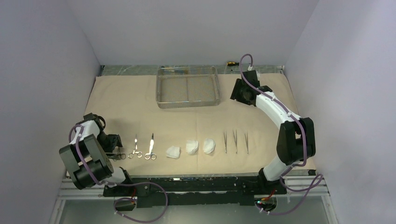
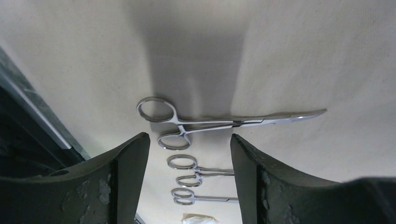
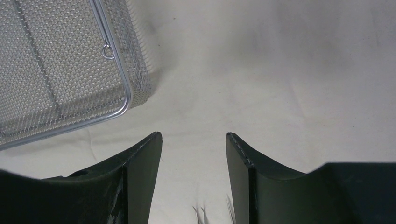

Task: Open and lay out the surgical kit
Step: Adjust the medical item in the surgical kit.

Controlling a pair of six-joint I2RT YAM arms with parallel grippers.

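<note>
The beige wrap cloth (image 1: 140, 100) lies spread flat over the table. The wire-mesh tray (image 1: 188, 86) stands on it at the back centre, and its corner (image 3: 60, 70) shows in the right wrist view. Three clamps lie in a row at front left (image 1: 120, 155) (image 1: 135, 147) (image 1: 150, 147), with three gauze pads (image 1: 192, 147) and three tweezers (image 1: 236, 141) to their right. My left gripper (image 2: 190, 140) hangs open and empty just short of the leftmost clamp (image 2: 219, 122). My right gripper (image 3: 194, 136) is open and empty over bare cloth beside the tray's right end.
White walls close in the left, right and back. A small yellow-and-black item (image 1: 230, 62) lies past the cloth's back edge. The metal base rail (image 1: 196, 179) runs along the front. Bare cloth (image 1: 261, 116) lies between the tray and the laid-out row.
</note>
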